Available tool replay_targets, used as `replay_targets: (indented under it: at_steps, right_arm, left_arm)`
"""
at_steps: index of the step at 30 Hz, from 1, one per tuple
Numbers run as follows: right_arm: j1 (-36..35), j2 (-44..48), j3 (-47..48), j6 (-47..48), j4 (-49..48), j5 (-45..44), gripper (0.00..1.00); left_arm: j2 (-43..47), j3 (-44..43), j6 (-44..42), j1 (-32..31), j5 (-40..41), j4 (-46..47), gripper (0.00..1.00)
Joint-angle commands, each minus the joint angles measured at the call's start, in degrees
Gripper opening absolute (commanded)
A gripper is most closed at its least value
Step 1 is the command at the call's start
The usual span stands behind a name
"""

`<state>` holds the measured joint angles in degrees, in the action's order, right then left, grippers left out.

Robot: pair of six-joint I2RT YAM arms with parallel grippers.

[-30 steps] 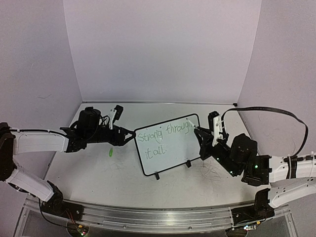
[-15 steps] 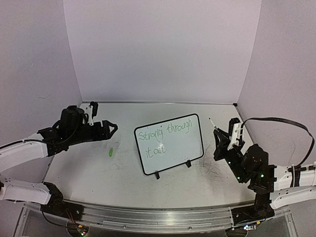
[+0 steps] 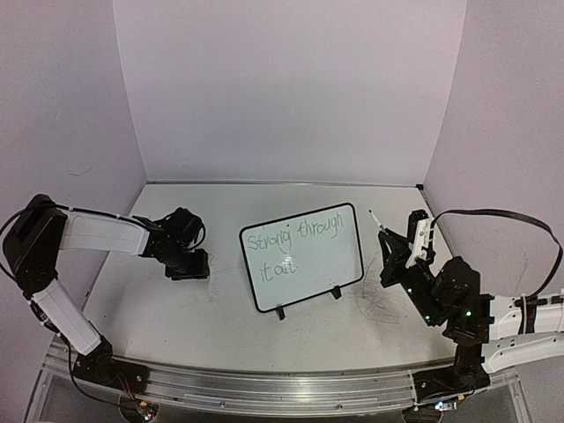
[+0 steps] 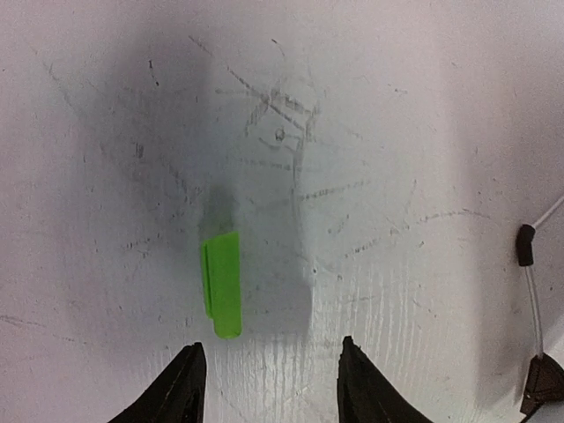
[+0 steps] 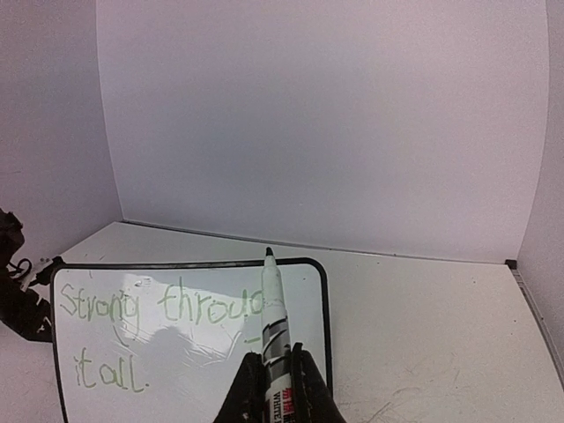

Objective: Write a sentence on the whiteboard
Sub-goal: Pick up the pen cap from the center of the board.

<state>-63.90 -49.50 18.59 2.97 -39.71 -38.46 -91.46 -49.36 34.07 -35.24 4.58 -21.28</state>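
Note:
The whiteboard [image 3: 304, 260] with a thin black frame stands on two black feet mid-table. Green words on it [image 3: 291, 240] read "Strong through it all." in two lines; they also show in the right wrist view [image 5: 132, 308]. My right gripper [image 3: 390, 244] is shut on a white marker [image 5: 274, 326], tip up, held to the right of the board and off it. My left gripper [image 3: 189, 264] points down at the table left of the board. In the left wrist view it [image 4: 269, 374] is open just above a green marker cap [image 4: 223, 284] lying on the table.
The table [image 3: 370, 198] is scuffed with faint grey scribbles [image 4: 282, 123]. Purple-white walls close in the back and sides. A metal rail [image 3: 264, 388] runs along the near edge. A black cable [image 3: 493, 216] loops over my right arm.
My right gripper pulled the marker away from the board to the right. My left gripper drew back from the board's left edge and swung down over the green cap.

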Motion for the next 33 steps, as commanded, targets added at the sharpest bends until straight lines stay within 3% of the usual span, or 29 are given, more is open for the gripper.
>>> replay_targets:
  at_steps: [1,6,13,22,26,33]
  right_arm:
    - [0.2,-0.3,0.7,-0.7,-1.1,1.0,0.00]
    - [0.1,-1.4,1.2,-0.5,-1.0,1.5,0.00]
    - [0.1,-1.6,1.2,-0.4,-1.0,1.4,0.00]
    - [0.2,-2.3,2.5,-0.8,0.0,2.5,0.00]
    - [0.1,-3.0,7.8,-1.7,7.3,7.9,0.00]
    - [-0.2,-11.5,22.1,-9.2,17.8,22.1,0.00]
  left_arm:
    - [-4.8,-6.2,-2.5,0.2,5.7,-1.6,0.50]
    - [-9.8,-9.5,-3.6,1.0,7.8,-2.4,0.49]
    - [-13.2,-9.7,-4.1,1.3,9.5,-2.7,0.38]
    - [-13.5,-7.4,-4.1,1.3,11.2,-1.7,0.09]
    - [-6.0,-6.6,-2.9,1.3,9.4,-0.7,0.01]
    - [17.8,-7.0,-1.4,1.3,3.9,4.2,0.00]
